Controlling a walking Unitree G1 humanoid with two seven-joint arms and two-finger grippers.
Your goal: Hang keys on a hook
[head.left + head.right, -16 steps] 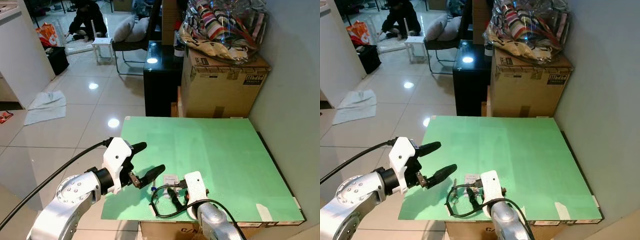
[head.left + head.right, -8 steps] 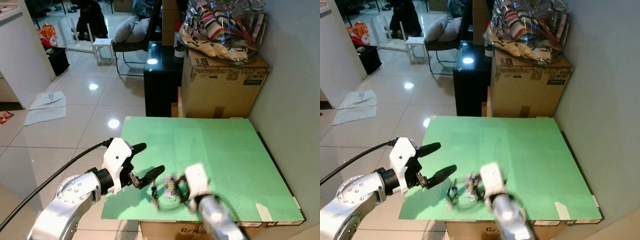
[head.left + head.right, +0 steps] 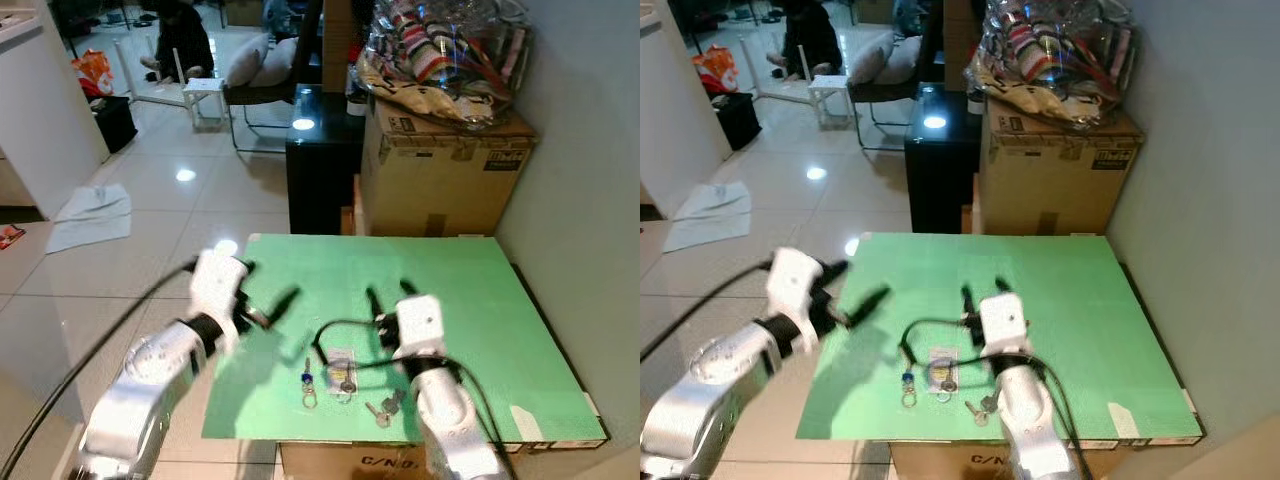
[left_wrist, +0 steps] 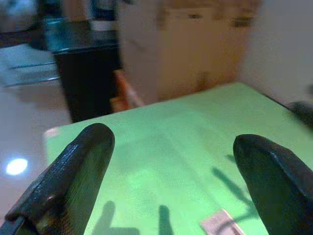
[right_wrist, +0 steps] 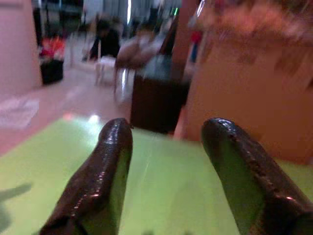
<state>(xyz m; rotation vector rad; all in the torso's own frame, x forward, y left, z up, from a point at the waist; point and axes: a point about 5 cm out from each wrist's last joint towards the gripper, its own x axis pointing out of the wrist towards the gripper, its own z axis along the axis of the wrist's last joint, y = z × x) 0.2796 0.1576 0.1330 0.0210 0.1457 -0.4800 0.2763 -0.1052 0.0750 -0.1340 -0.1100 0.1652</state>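
A bunch of keys (image 3: 342, 375) lies on the green table (image 3: 450, 300) near its front edge: a white tag, a blue fob with a ring (image 3: 308, 386) and silver keys (image 3: 384, 408). My right gripper (image 3: 388, 297) hovers open just beyond them, fingers pointing away over the table, holding nothing. My left gripper (image 3: 265, 285) is blurred at the table's left edge, also open and empty. The left wrist view shows its spread fingers (image 4: 73, 171) over the green top, with the white tag (image 4: 220, 221) low in the picture. The right wrist view has its gripper (image 5: 168, 161) open above bare green.
A cardboard box (image 3: 445, 170) with a plastic bag of stuff on top stands behind the table, next to a black cabinet (image 3: 320, 150). A grey wall (image 3: 590, 200) runs along the right. On the tiled floor at left lie a cloth (image 3: 92, 212) and a person (image 3: 185, 40) crouches far back.
My right gripper has lifted off the keys and moved farther over the table; the keys now lie uncovered. My left gripper has swung back and up, blurred with motion.
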